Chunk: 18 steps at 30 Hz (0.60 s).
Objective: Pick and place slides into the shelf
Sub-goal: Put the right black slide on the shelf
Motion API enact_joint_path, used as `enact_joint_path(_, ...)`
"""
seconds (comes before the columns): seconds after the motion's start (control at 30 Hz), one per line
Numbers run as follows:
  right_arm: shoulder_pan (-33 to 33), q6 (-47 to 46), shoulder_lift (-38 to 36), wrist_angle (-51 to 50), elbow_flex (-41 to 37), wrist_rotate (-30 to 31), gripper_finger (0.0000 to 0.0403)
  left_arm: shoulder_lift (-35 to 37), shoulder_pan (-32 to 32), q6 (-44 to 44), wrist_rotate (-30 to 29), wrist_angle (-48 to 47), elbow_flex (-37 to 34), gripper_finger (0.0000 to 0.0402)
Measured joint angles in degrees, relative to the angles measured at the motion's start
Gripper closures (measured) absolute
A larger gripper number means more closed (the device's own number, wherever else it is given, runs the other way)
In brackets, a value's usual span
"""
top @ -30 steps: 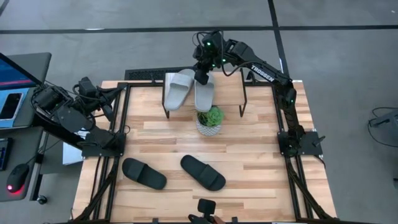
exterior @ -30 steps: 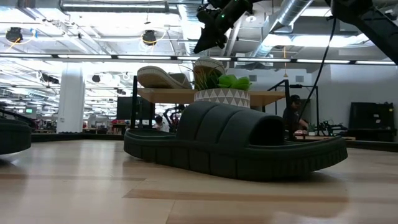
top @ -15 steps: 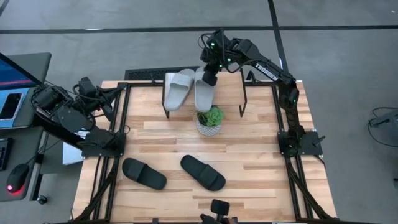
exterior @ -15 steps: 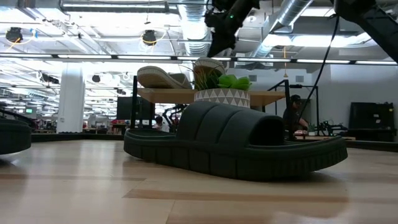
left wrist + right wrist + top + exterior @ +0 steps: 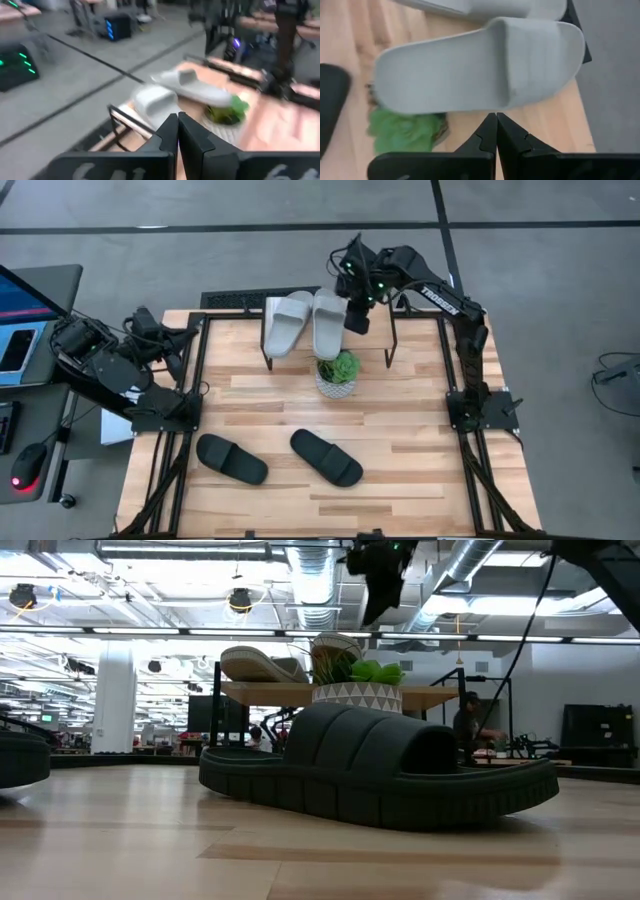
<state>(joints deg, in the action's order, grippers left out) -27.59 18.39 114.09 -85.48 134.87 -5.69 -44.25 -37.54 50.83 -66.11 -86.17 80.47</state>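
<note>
Two light grey slides (image 5: 288, 322) (image 5: 328, 322) lie side by side, soles down, on the shelf (image 5: 375, 340) at the table's far middle. In the low view they rest on its plank (image 5: 450, 695). Two black slides (image 5: 231, 458) (image 5: 326, 457) lie flat on the table near its front. My right gripper (image 5: 357, 320) hangs shut above the shelf, just right of the grey slides (image 5: 485, 65), touching nothing. My left gripper (image 5: 188, 335) waits shut at the table's left edge, pointing toward the shelf.
A green plant in a white patterned pot (image 5: 337, 373) stands on the table just in front of the shelf, between it and the black slides. Black frame rails (image 5: 195, 380) run along the table's left and right sides. A laptop (image 5: 25, 300) sits off the table's left.
My right gripper has gone toward the table's right edge, from above the right grey slide to beside it, tipping as it went and staying shut. Both grey slides stay where they were on the shelf.
</note>
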Motion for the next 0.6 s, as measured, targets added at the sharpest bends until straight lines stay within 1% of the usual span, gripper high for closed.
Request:
enact_joint_path(0.1, 2.7, -1.22, -2.35, -1.7, 0.0, -0.04, 0.0403, -0.3, 0.0, 0.08, 3.58, -0.04, -0.24, 0.0401)
enact_joint_path(0.17, 4.96, -2.19, -3.89, -2.24, 0.0, -0.16, 0.0403, -0.35, 0.0, 0.81, 3.81, 0.55, -1.75, 0.0401)
enact_joint_path(0.27, 9.12, -4.08, -6.2, -2.76, 0.0, -0.24, 0.0403, -0.21, 0.0, 1.6, 3.67, 3.11, -6.18, 0.0401)
enact_joint_path(0.43, 16.72, -8.27, -8.75, -3.37, 0.02, -0.5, 0.0403, 0.11, -0.09, 4.94, 3.35, 10.21, -14.68, 0.0401)
enact_joint_path(0.5, 19.76, -10.03, -9.16, -3.85, 0.02, -0.78, 0.0403, 0.67, -1.04, 6.02, 3.69, 13.66, -16.74, 0.0401)
enact_joint_path(0.6, 24.14, -12.21, -9.21, -4.31, 0.02, -3.17, 0.0403, 2.24, -3.66, 6.62, 5.06, 17.64, -18.74, 0.0401)
